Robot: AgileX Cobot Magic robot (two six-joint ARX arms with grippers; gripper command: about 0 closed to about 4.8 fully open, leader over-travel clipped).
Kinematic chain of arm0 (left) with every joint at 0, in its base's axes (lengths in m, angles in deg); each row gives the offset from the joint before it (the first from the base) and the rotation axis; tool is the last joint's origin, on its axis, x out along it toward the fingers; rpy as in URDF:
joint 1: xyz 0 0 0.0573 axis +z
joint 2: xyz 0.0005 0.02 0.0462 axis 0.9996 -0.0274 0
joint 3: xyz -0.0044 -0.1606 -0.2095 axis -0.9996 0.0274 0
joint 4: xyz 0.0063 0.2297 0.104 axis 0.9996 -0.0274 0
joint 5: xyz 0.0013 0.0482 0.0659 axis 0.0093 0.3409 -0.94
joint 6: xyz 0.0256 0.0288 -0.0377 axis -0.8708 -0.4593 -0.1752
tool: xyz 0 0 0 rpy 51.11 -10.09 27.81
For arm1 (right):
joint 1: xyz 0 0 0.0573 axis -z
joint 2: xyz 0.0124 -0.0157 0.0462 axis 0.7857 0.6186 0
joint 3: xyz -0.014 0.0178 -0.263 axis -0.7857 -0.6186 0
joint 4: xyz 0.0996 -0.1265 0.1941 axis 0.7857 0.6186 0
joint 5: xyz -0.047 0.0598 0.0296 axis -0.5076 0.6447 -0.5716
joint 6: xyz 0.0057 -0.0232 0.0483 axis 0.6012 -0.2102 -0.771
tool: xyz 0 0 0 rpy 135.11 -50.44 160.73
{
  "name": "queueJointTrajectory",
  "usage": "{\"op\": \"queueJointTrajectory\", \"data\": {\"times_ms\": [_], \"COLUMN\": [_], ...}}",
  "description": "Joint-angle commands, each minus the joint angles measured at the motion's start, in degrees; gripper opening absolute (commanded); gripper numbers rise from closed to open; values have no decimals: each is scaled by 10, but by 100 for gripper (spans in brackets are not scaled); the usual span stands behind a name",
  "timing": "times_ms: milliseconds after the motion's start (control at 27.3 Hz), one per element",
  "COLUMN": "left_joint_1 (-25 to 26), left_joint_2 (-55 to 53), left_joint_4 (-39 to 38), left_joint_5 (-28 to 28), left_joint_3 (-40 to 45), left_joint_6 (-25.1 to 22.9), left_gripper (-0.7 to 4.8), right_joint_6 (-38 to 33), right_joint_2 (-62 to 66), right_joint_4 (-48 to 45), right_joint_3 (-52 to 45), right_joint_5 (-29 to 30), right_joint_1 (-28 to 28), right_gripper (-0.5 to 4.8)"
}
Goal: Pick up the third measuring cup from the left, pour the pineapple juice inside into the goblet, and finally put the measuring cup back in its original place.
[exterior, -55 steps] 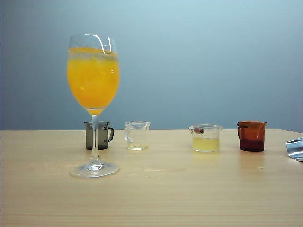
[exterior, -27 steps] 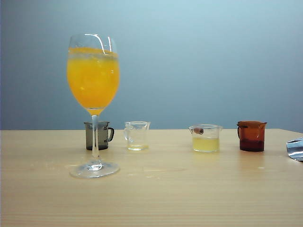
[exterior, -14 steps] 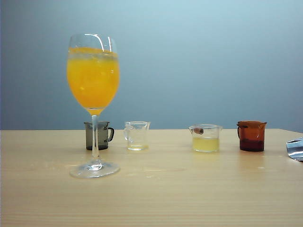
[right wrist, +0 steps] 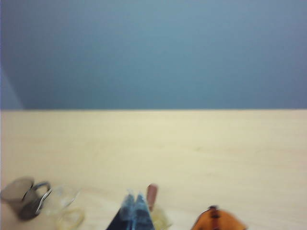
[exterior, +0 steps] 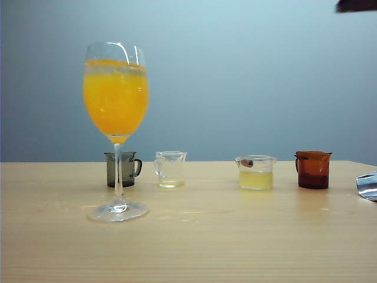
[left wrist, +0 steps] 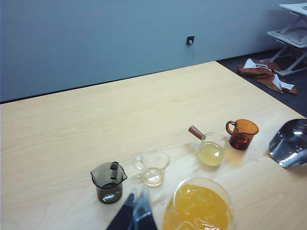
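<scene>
**Above the row of cups: both arms high, nothing grasped yet**

Above the table, the right gripper hangs with its two fingers pressed together and empty; its wrist view is blurred, but the tips are still high up and to the right of the third measuring cup, whose reddish-brown piece shows right beside them. Only a dark sliver of an arm shows at the upper edge of the exterior view. The left gripper is likewise high over the near side of the table, its dark fingers meeting at a point and holding nothing, between the grey cup and the goblet.

Outward from there, the third measuring cup stands upright on the table, on its original place, untouched, with the pineapple juice filling its lower part. To one side stands the amber cup, to the other the narrow clear cup, each apart from it. The goblet stands well apart at the left, its bowl already nearly full of orange drink.

My reading: this is the approach, before any pick. Next the right fingers must part, descend around the cup without tipping it, and close. The pour looks risky, since the goblet has little room left.
</scene>
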Motion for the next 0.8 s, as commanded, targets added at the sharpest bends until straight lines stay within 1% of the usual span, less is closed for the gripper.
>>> {"op": "queueJointTrajectory", "data": {"times_ms": [37,366,475,622,768,805], "left_joint_1": [0,0,0,0,0,0], "left_joint_2": [1,1,1,1,1,0], "left_joint_4": [8,8,8,8,8,8], "left_joint_5": [5,5,5,5,5,6], "left_joint_3": [-3,-3,-3,-3,-3,-3], "left_joint_6": [-2,-2,-2,-2,-2,-2], "left_gripper": [-5,-5,-5,-5,-5,-5], "right_joint_6": [-2,2,5,5,4,4], "right_joint_2": [38,154,209,255,310,340], "right_joint_4": [-35,-162,-248,-283,-331,-363], "right_joint_3": [1,-25,-60,-72,-73,-73], "right_joint_5": [-1,-1,1,1,27,39], "right_joint_1": [-14,-18,-19,-19,-19,-19], "right_gripper": [-5,-5,-5,-5,-5,-5]}}
